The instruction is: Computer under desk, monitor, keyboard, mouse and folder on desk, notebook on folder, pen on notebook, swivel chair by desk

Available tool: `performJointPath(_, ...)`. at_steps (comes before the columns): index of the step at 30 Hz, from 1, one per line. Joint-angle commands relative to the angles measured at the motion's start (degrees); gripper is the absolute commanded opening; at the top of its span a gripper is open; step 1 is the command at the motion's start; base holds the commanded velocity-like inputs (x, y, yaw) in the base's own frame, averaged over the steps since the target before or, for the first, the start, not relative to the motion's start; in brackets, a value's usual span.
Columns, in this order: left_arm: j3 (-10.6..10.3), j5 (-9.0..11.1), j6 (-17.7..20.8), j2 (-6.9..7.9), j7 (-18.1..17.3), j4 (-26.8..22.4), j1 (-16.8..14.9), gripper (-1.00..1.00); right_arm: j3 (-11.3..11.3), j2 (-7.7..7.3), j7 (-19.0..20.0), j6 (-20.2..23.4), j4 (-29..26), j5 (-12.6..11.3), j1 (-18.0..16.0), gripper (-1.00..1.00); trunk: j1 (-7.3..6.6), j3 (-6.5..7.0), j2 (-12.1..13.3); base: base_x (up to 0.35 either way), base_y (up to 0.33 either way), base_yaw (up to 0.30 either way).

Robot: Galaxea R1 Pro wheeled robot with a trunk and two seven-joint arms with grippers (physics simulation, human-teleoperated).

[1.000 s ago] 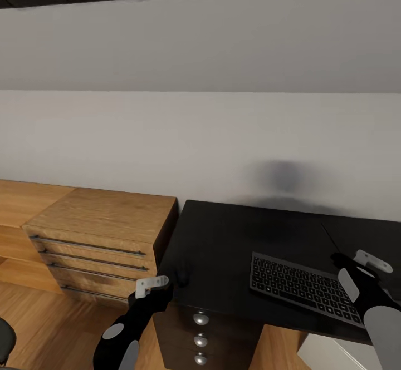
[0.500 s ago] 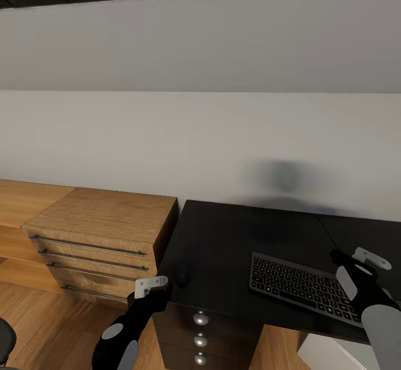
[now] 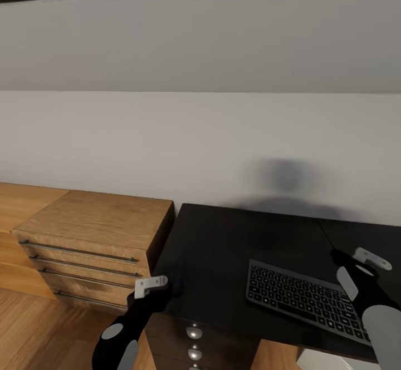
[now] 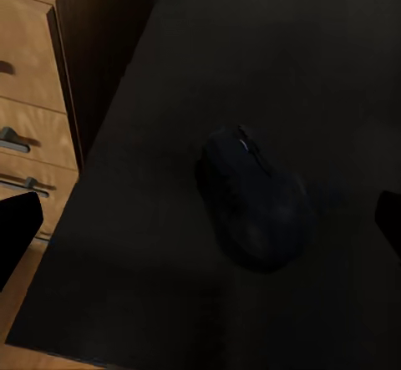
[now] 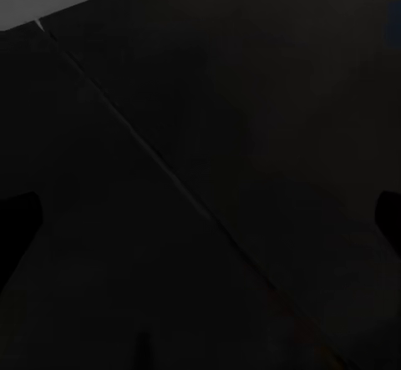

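Two arms reach in from the head view's lower edge, both toward the black tabletop [image 3: 223, 247] of the desk. The left gripper [image 3: 167, 289] sits at the tabletop's front-left corner, over the mouse [image 3: 177, 284], which is mostly hidden by the wrist there. In the left wrist view the mouse [image 4: 255, 199] lies flat on the tabletop [image 4: 251, 53] close to the edge that meets the wooden drawer unit [image 4: 33, 94]. The left fingertips [image 4: 18, 228] show at opposite borders of that view, wide apart, with the mouse between them and not touched: jaws apart, nothing held.

The keyboard [image 3: 306, 297] lies flat on the tabletop, angled, on the right half, well apart from the mouse. The right gripper [image 3: 341, 261] hovers just past the keyboard's right end, near the seam where the two tabletop sections join. In the right wrist view the seam [image 5: 167, 169] runs diagonally across the dark tabletop [image 5: 251, 94], and the right fingertips [image 5: 17, 224] sit at opposite borders, spread, holding nothing.

The wooden drawer unit [image 3: 94, 231] stands against the desk's left side, touching or just beside it. Round silver knobs [image 3: 194, 333] show on dark drawers under the tabletop's front. Plain grey wall [image 3: 200, 136] behind, with a soft dark shadow [image 3: 284, 178] above the desk.
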Motion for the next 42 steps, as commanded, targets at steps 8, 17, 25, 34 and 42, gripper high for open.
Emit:
performJointPath(8,-0.15,0.68,0.19,0.01,0.46,-0.58,-0.04,1.00,0.17,-1.11,-0.56,3.58,0.64,-0.26,-0.01,1.00,0.00,-0.06,-0.04,0.010,-0.007,0.000)
performJointPath(17,-0.21,0.69,0.19,0.08,0.45,-2.37,0.03,1.00,0.19,-2.56,-0.53,13.18,1.51,-0.33,-0.01,1.00,0.00,-0.06,-0.04,0.000,0.000,0.000)
performJointPath(25,-0.18,0.70,0.19,0.10,0.44,-3.13,0.05,1.00,0.20,-2.70,-0.69,14.56,1.56,-0.13,-0.09,1.00,0.00,-0.06,-0.04,0.000,0.000,0.000)
performJointPath(34,-0.18,0.70,0.19,0.10,0.44,-3.17,0.05,1.00,0.22,-2.87,-0.64,17.45,1.54,-0.08,-0.10,1.00,0.00,-0.06,-0.04,0.000,0.000,0.000)
performJointPath(42,-0.17,0.70,0.19,0.10,0.44,-3.14,0.05,1.00,0.38,-2.88,-0.63,17.68,1.69,0.02,-0.10,1.00,0.00,-0.06,-0.04,-0.061,0.000,0.000)
